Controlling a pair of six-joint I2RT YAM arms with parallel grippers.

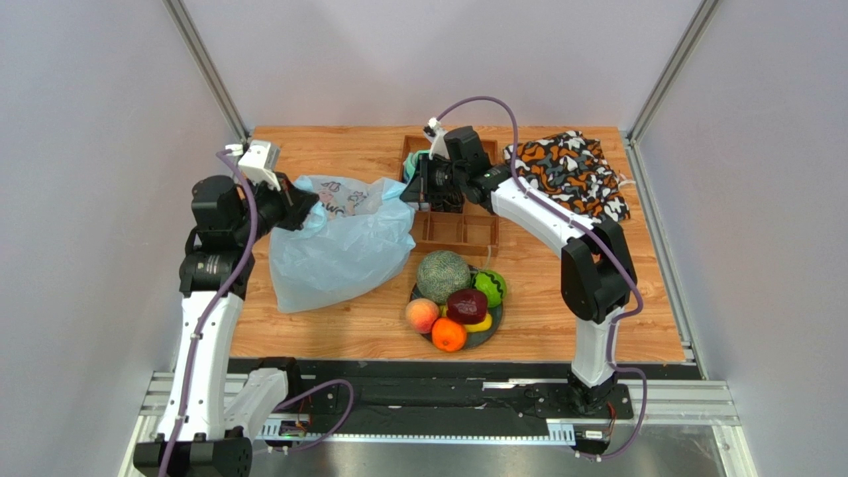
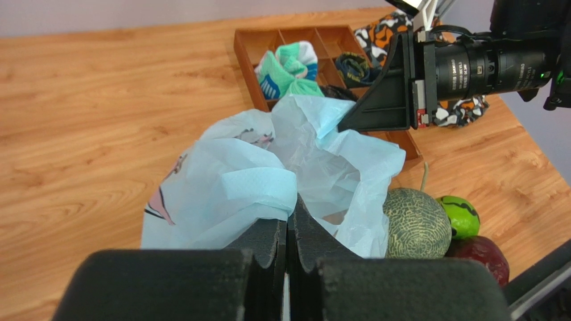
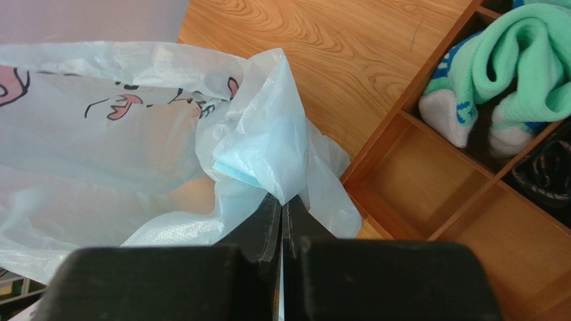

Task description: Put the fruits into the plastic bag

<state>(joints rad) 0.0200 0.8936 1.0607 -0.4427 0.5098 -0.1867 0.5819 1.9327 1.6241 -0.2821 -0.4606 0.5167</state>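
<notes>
The pale blue plastic bag (image 1: 338, 243) lies left of centre, its mouth held between both arms. My left gripper (image 1: 307, 211) is shut on the bag's left rim (image 2: 258, 190). At the opposite side my right gripper (image 1: 410, 191) is shut on a folded bit of the bag's rim (image 3: 268, 157). The fruits sit on a dark plate (image 1: 494, 323): netted melon (image 1: 443, 275), green striped fruit (image 1: 489, 287), dark red fruit (image 1: 466, 305), peach (image 1: 422, 315), orange (image 1: 449, 335), and a yellow mango (image 1: 482, 324) mostly hidden. The left wrist view shows the melon (image 2: 415, 224) beside the bag.
A wooden compartment tray (image 1: 456, 227) stands behind the plate, holding rolled green and black cloth bundles (image 3: 509, 73). An orange, black and white patterned cloth (image 1: 569, 171) lies at the back right. Metal frame rails border the table.
</notes>
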